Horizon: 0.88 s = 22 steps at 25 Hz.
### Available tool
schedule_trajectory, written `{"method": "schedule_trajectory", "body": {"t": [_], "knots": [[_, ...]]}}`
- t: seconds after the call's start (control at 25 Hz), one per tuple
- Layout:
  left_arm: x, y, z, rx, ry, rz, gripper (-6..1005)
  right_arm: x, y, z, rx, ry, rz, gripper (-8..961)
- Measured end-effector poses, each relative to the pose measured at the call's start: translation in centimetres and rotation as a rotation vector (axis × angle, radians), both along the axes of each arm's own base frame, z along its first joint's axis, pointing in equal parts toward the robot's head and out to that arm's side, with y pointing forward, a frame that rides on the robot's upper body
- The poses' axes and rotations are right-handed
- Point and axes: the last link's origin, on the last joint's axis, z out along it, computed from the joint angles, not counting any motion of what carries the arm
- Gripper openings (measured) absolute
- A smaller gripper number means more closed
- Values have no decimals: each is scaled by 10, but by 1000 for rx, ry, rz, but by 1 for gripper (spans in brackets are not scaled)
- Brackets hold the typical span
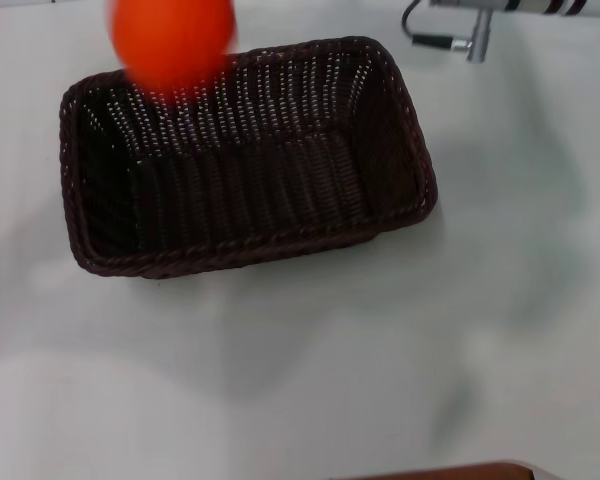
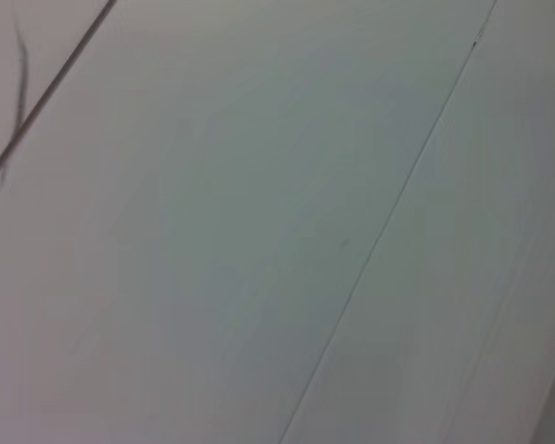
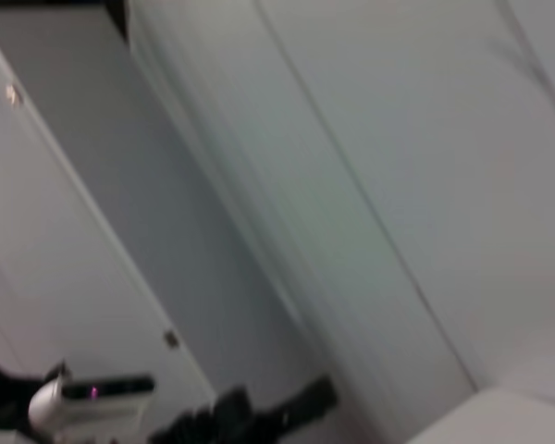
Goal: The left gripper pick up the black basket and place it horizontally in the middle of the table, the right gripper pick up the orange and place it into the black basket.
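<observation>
Looking down from the head view, you see one black basket [image 1: 245, 160] lying lengthwise across the white table [image 1: 500, 320], open side up and set square on its base. That placement fits the first half of the task: the basket already sits horizontally near the table's middle, with its mouth free to receive fruit.

One orange [image 1: 172, 40] appears at the upper edge of the head view, overlapping the basket's far rim near the left corner. It looks smeared. Whether it hangs above the rim, rests on it, or sits beyond it cannot be told from this view, and nothing is seen gripping it.

Of the right arm you see only a silver fitting with a black cable [image 1: 460, 25] at the top of the head view, well apart from the orange. Its gripper does not show in any view, so you cannot tell whether it stands wide, narrow or closed on anything. The left gripper is likewise out of sight; its wrist camera shows only pale flat panels with thin seams, and the right wrist camera shows similar panels with dark equipment at one edge.

Count: one basket, one orange, no other objects on the table. Judged from this layout, the drop into the basket is the step in hand.
</observation>
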Motion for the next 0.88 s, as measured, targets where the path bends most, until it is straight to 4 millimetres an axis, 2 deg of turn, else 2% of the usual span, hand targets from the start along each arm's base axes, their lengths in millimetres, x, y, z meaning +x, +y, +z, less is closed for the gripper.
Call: {"method": "schedule_trajectory", "body": {"t": [0.24, 0.36, 0.4, 0.48, 0.64, 0.68, 0.72, 0.88], "knots": [[-2, -1, 1, 14, -6, 5, 900, 10, -8, -6, -23, -28, 3, 230], [-3, -2, 3, 37, -9, 5, 900, 20, -9, 1, 13, -2, -16, 415], [-3, -3, 5, 56, -13, 4, 900, 31, -8, 11, 83, 50, -48, 476], [-4, -4, 8, 98, -22, 2, 900, 38, -8, 16, 132, 85, -64, 557], [-15, -10, 18, 262, -59, 37, 900, 75, -12, 40, 387, 201, -151, 719], [-17, -10, 19, 286, -60, 43, 900, 88, -15, 47, 479, 228, -183, 738], [-25, -15, 21, 394, -76, 78, 900, 100, -17, 52, 549, 249, -218, 758], [-44, -30, 20, 635, -81, 184, 901, 156, -34, 72, 887, 304, -407, 835]]}}
